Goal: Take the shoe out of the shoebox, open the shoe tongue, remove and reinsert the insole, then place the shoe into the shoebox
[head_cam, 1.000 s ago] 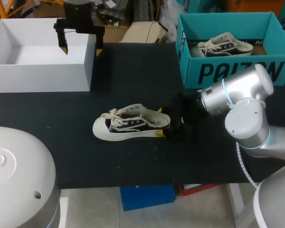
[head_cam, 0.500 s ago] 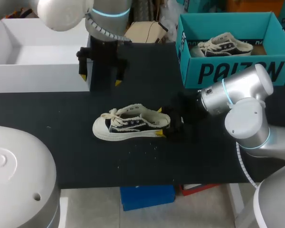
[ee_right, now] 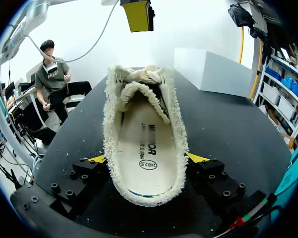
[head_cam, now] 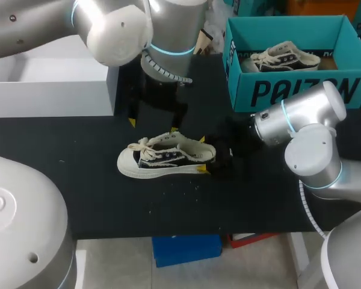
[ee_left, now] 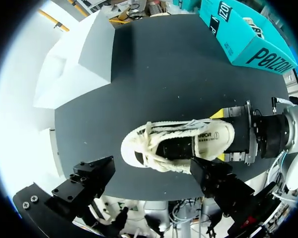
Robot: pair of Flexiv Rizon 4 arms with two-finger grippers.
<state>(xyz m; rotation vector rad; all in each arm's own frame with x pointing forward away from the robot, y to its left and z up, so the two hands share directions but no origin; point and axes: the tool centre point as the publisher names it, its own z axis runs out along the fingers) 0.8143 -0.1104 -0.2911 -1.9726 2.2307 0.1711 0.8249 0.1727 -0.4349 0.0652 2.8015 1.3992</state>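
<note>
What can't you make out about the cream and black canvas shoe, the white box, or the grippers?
Head view: the white box's inside, mostly covered by the left arm.
Right wrist view: the toe end of the insole in the cream and black canvas shoe, hidden under the tongue.
Left wrist view: the left gripper's yellow tips, not showing on its dark fingers.

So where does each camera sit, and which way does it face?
Head: above and behind, looking down on the table; left arm and right arm show.
Left wrist: above the shoe, looking down past the left end effector.
Right wrist: low at the heel, looking along the shoe toward its toe; right end effector grips it.
All share the shoe.
</note>
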